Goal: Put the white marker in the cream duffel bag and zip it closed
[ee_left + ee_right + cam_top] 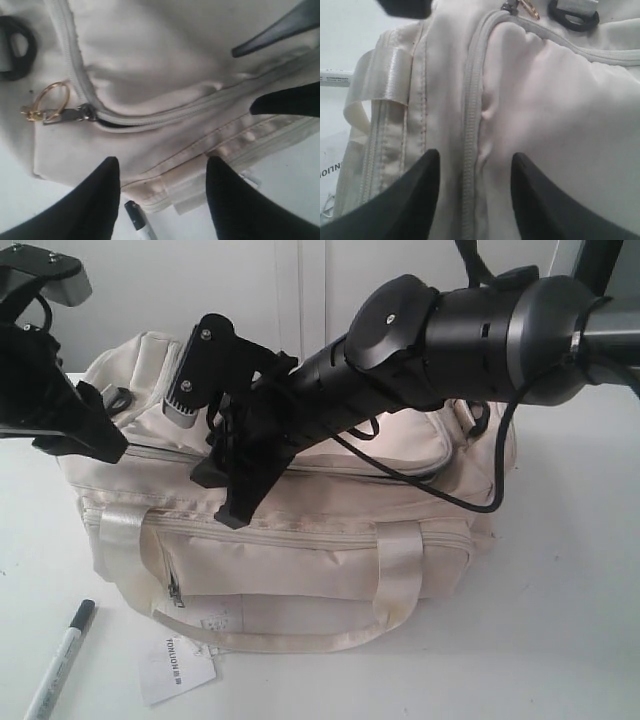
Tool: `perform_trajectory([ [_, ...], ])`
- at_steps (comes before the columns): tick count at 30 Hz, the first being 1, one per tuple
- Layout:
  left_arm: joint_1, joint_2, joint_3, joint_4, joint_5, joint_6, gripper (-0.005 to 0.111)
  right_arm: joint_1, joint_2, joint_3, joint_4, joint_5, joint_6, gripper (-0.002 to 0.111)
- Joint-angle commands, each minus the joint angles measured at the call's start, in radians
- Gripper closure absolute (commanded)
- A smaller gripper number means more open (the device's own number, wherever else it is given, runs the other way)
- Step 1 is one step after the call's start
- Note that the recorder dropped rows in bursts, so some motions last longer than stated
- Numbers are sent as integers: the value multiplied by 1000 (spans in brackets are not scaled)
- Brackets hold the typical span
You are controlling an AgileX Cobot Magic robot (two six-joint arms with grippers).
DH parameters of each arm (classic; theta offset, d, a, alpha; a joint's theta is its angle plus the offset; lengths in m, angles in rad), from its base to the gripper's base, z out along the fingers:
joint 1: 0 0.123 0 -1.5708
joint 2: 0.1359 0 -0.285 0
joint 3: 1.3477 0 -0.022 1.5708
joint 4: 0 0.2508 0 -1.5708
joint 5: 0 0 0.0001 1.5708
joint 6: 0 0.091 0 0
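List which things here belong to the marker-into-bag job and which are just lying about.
Job: slim white marker with dark cap; large cream satin duffel bag; grey zipper pull with gold ring.
Idle: white paper tag; black strap ring.

You have bright, even, diffuse light in all three views, and it washes the white table [570, 640] nearly flat. Only a faint, soft shadow sits at the foot of the cream duffel bag [300, 530]. Its satin handle [405, 570] carries a mild sheen. Your exterior view is fairly sharp. In the wrist views the left gripper [162, 160] and right gripper [475, 154] read as out-of-focus black silhouettes, and the fabric beyond them looks soft and slightly hazy.
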Motion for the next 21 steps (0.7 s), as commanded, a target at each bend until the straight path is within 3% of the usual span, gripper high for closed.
perform_trajectory([
  [1, 3, -66, 47, -72, -43, 29, 50, -4, -33, 0, -2, -29, 171, 58],
  [5, 3, -118, 127, -90, -131, 5, 47, -13, -77, -7, -2, -68, 417, 57],
  [12, 3, -146, 300, -247, -402, -121, 43, -33, -82, -93, -23, 112, 634, 57],
  [18, 3, -153, 357, -344, -527, -121, 43, -35, -14, -228, -252, 267, 822, 58],
  [21, 38, -153, 367, -340, -539, -142, 43, -35, 25, -295, -353, 342, 869, 58],
])
